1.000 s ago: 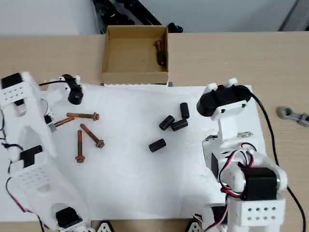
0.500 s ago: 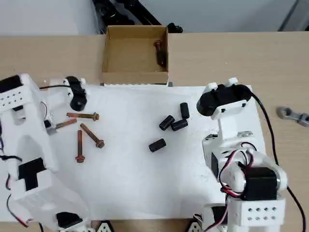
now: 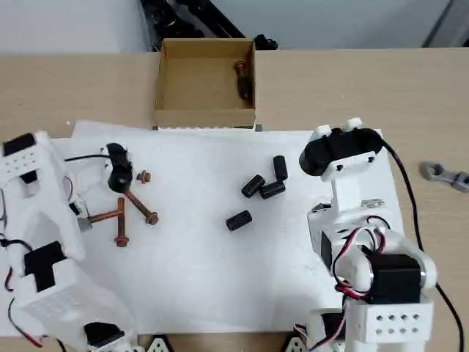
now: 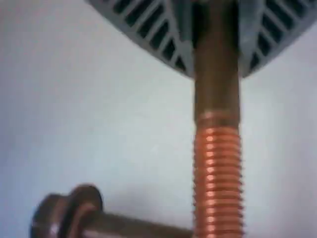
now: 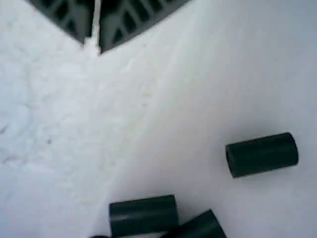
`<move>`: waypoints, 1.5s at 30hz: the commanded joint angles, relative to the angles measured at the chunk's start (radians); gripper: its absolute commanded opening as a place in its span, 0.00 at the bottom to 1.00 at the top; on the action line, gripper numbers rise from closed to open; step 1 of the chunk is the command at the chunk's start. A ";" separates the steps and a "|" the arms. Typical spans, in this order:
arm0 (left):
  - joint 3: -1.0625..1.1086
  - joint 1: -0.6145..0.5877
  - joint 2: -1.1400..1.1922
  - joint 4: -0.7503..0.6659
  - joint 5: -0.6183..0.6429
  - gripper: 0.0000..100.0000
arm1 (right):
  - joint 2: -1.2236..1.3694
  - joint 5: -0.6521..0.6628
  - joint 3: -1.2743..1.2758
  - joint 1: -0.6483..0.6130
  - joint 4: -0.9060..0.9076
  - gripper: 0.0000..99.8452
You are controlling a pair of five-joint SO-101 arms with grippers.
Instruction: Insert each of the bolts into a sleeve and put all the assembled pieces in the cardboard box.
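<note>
**Overhead and wrist views of the work surface.** A light wooden table (image 3: 366,81) spans the scene, and behind its far edge are a pale backdrop (image 3: 66,26) and some black equipment (image 3: 183,18). A white sheet (image 3: 205,271) covers the near middle of the table. The left arm (image 3: 37,220) and the right arm (image 3: 366,257), built of white parts with black motors, stand at the sheet's two near corners. The cardboard box (image 3: 163,81) sits open on the wood just beyond the sheet's far edge, with one assembled piece (image 3: 242,79) lying against its right-hand wall.

The left gripper (image 3: 86,220) is clamped on the plain shank of a copper-coloured bolt (image 4: 218,158). The threaded end of this bolt points toward a second bolt (image 3: 121,226) (whether the two touch cannot be told). A third bolt (image 3: 141,207) lies slantwise just beside these. The head of a fourth bolt (image 3: 144,177) shows next to the arm's black wrist part (image 3: 117,174).

The right gripper (image 5: 93,42) has its ribbed grey jaws closed together on nothing, over bare sheet near the black sleeves (image 3: 253,185). These lie loose mid-sheet, three clustered and a lone sleeve (image 3: 239,220) nearer the arms. A small metal fitting (image 3: 440,172) rests on the wood at the right edge
</note>
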 commanded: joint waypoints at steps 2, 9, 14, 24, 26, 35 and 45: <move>0.085 -0.005 -0.057 -0.133 -0.048 0.01 | 0.001 0.005 -0.003 0.008 -0.016 0.00; 0.117 0.000 -0.066 -0.204 0.012 0.05 | 0.001 0.005 -0.003 0.008 -0.016 0.00; 0.044 0.000 -0.066 -0.187 0.057 0.11 | 0.001 0.005 -0.003 0.008 -0.016 0.00; -0.288 -0.005 -0.066 0.097 0.066 0.14 | 0.001 0.005 -0.003 0.005 -0.022 0.00; -0.328 0.000 -0.066 0.104 0.132 0.14 | 0.001 0.006 -0.003 0.005 -0.024 0.00; -0.412 0.048 -0.068 0.107 1.059 0.13 | -0.001 0.008 -0.003 0.004 -0.025 0.00; -0.361 -0.034 -0.068 0.109 2.053 0.13 | -0.001 0.008 -0.003 0.004 -0.025 0.00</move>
